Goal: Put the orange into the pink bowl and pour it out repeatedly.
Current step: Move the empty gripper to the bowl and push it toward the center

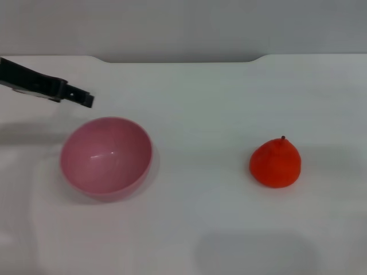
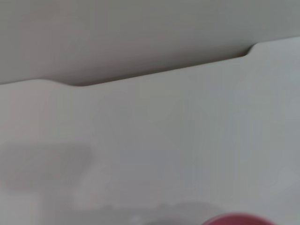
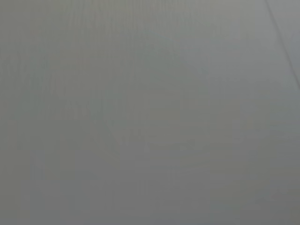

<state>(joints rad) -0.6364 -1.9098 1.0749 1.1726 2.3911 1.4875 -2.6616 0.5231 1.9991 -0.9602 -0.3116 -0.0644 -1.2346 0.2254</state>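
The left gripper (image 1: pixel 86 99), a dark slim assembly reaching in from the left edge of the head view, hangs above the table just behind the far rim of the bowl and holds nothing; how far its fingers are parted cannot be told, since only a narrow black tip shows and its own wrist view shows no fingers at all. Its place near the bowl suggests it is the arm meant to handle that vessel, tipping it when the time comes to pour. Just in front of it sits the round, smooth, glossy pink plastic bowl (image 1: pixel 106 157), upright on the table and empty, its open mouth turned up so that a fruit can be dropped in; a sliver of its pink rim (image 2: pixel 236 219) shows at the edge of the left wrist view. Well apart from the bowl, off to the robot's right, rests the small bright red-orange orange (image 1: pixel 276 163), roundish with a slightly pointed top and a tiny dark stem, standing alone on the plain white table (image 1: pixel 200 103) and touched by nothing. It lies on the side where the right arm would most easily reach it, but the right gripper is not in view, and its wrist camera shows only blank pale surface. The fruit is not yet in the bowl, so the loading step appears still to be done.
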